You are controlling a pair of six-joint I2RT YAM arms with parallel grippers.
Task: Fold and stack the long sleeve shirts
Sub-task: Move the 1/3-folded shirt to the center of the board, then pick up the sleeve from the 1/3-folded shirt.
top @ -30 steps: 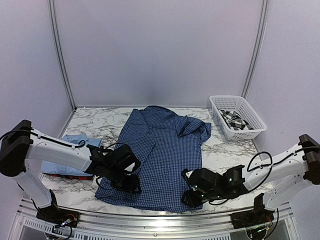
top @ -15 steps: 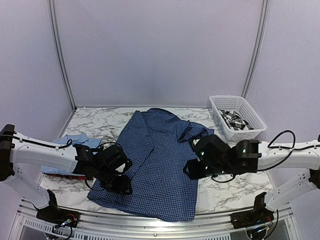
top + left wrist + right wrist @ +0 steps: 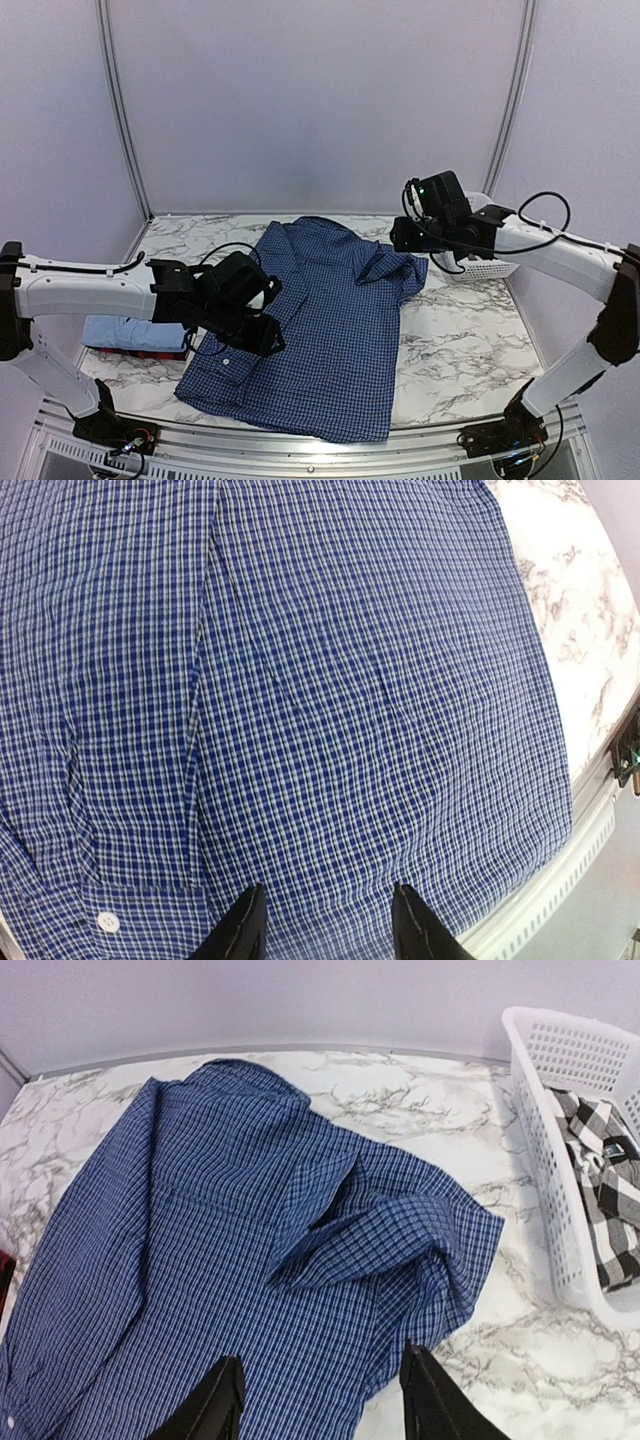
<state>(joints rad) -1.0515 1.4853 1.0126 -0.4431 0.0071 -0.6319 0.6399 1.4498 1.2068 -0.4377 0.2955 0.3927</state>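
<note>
Navy check cloth fills the middle of the overhead view: the navy shirt (image 3: 330, 320) lies spread on the marble table (image 3: 460, 340), collar toward the far wall and one sleeve bunched at its upper right. The left gripper (image 3: 262, 338) sits low over the shirt's left side. The right gripper (image 3: 405, 238) hangs raised above the bunched sleeve, in front of the white basket (image 3: 495, 266). At the table's left edge lies a folded light blue shirt (image 3: 120, 330) with a strip of dark red shirt (image 3: 150, 352) showing beneath it.

From the left wrist, the left gripper (image 3: 325, 928) has its fingers (image 3: 243, 932) spread apart, released, with check cloth showing between them; whether they touch it I cannot tell. A white button (image 3: 105, 918) lies near the left fingertip.

From the right wrist, the right gripper (image 3: 320, 1405) is likewise spread and grasps nothing, well above the navy shirt (image 3: 200, 1260). The basket (image 3: 560, 1150) stands to the right, holding a black-and-white checked shirt (image 3: 600, 1185).
</note>
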